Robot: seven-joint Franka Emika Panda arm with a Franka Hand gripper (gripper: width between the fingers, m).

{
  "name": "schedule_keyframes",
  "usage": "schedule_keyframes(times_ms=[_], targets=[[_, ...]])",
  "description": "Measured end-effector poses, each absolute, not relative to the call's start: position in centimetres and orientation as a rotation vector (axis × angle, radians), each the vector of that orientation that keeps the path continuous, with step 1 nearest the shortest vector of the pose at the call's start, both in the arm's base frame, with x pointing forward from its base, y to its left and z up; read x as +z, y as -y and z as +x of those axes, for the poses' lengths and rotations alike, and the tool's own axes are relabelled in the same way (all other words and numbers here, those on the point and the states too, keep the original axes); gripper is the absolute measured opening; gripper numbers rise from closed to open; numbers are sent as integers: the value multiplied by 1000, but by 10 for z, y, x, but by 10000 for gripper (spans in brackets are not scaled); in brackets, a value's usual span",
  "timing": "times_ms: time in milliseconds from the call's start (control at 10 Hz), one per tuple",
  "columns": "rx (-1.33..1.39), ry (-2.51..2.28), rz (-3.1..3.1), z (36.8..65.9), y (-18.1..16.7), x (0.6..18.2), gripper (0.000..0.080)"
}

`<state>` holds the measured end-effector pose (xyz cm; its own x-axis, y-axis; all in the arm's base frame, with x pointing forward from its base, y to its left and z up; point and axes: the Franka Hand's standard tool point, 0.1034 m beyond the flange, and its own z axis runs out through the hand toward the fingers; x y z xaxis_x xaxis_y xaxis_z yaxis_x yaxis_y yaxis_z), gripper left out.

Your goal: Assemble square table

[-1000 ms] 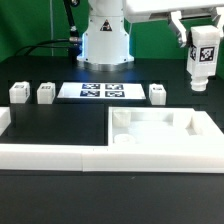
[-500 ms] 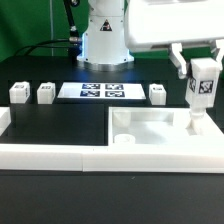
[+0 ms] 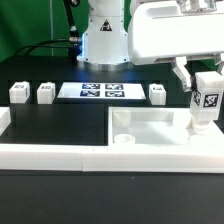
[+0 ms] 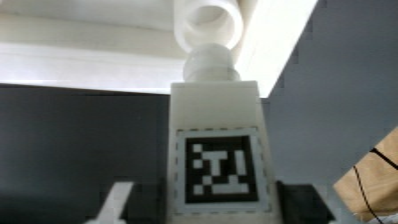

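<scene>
The white square tabletop [image 3: 160,130] lies against the white border wall at the front, on the exterior view's right. My gripper [image 3: 205,82] is shut on a white tagged leg [image 3: 206,98] and holds it upright over the tabletop's right corner, its lower end at the slab. In the wrist view the leg [image 4: 221,140] fills the middle between my fingers, its tip pointing at a round corner hole [image 4: 208,22]. Three more legs [image 3: 18,93] [image 3: 46,93] [image 3: 158,94] stand on the table in a row.
The marker board [image 3: 101,91] lies in front of the robot base [image 3: 106,40]. The long low white border wall [image 3: 60,155] runs along the front and has a short return at the exterior view's left.
My gripper has carried the leg down and slightly right, from well above the tabletop to its right corner.
</scene>
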<state>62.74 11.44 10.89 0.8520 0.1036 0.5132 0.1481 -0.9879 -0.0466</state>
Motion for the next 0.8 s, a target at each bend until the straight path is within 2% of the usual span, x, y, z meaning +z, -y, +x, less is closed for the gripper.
schedule_keyframes(times_ms=[800], targets=[[-798, 223, -2945, 621, -118, 85, 291]])
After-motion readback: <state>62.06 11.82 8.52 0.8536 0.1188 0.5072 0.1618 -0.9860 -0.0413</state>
